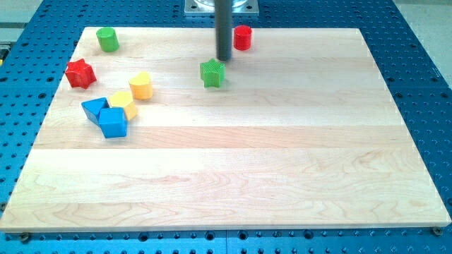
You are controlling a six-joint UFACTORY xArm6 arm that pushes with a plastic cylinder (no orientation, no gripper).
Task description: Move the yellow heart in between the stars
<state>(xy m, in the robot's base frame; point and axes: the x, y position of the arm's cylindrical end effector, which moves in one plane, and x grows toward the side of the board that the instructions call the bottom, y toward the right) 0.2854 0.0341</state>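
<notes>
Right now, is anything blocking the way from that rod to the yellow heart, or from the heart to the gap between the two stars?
Yes, the green star. My tip sits just above the green star; that star lies between it and the yellow heart. The heart already lies roughly between the green star and the red star.

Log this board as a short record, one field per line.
tool tip: just above the green star, at its upper right
red star: the view's left edge
yellow heart: between the stars, nearer the red one
yellow block: touching the two blue blocks
green cylinder: top left
red cylinder: top, right of the rod
</notes>
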